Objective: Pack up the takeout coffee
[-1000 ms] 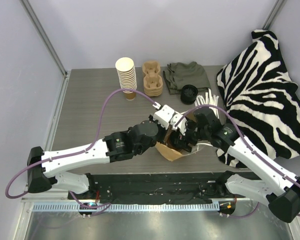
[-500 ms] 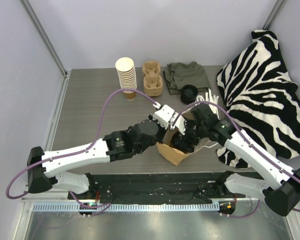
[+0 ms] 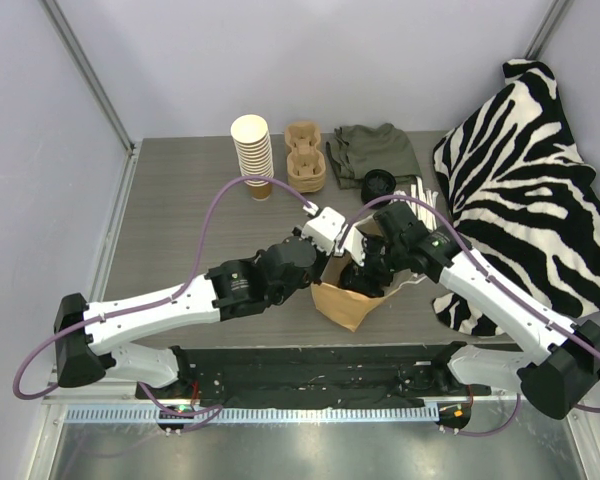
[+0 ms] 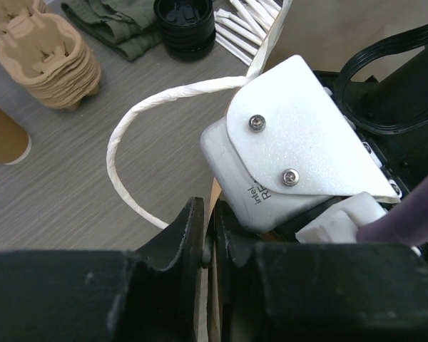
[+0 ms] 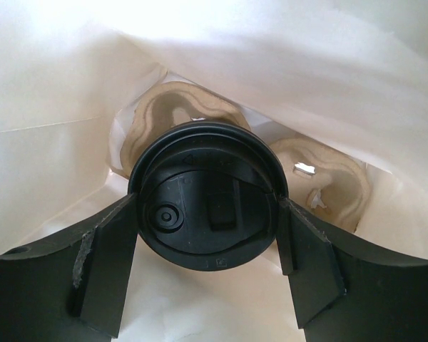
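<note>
The takeout coffee shows in the right wrist view as a round black lid (image 5: 207, 203), down inside a brown paper bag (image 3: 346, 306) with a white lining (image 5: 71, 142). It is held over a pulp cup carrier (image 5: 178, 103). My right gripper (image 5: 207, 239) reaches into the bag, and its fingers (image 5: 103, 260) press on both sides of the lid. From above it (image 3: 366, 274) is over the bag's mouth. My left gripper (image 4: 208, 217) is shut on the bag's rim (image 4: 217, 194), beside the white twine handle (image 4: 125, 139). From above it (image 3: 328, 268) is at the bag's left edge.
At the back stand a tall stack of lidless cups (image 3: 252, 150), stacked pulp carriers (image 3: 304, 158), a green cloth (image 3: 372, 150), loose black lids (image 3: 379, 183) and white sticks (image 3: 420, 200). A zebra-striped cloth (image 3: 530, 170) covers the right side.
My right arm has turned a little over the bag, and the bag's mouth has shifted slightly. My left gripper has kept its hold on the rim.
</note>
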### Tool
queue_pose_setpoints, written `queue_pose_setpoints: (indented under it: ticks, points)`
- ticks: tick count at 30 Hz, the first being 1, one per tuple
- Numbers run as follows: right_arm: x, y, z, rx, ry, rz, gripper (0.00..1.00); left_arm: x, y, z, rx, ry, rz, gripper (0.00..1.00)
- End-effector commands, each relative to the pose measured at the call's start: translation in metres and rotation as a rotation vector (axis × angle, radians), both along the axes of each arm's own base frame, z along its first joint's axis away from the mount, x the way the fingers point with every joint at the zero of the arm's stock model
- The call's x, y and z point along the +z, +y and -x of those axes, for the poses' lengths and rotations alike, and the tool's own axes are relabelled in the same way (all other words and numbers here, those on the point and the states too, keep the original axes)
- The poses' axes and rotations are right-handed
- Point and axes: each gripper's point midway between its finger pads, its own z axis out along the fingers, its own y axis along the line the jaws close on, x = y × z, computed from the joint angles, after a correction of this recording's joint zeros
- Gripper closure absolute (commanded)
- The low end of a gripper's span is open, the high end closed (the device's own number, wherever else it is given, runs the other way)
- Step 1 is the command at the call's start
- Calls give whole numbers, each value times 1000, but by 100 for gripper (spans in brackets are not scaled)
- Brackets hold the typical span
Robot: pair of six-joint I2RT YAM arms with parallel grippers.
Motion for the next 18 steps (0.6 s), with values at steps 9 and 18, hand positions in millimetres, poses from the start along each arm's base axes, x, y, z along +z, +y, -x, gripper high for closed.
queue_pose_setpoints:
  ticks: [9,18]
  points:
    - [-14,-19,11,24,14,99,69,45,-14,8,-99,-96,150,71]
    - [-14,-26,11,33,-31,114,75,50,-1,9,-124,-141,103,60]
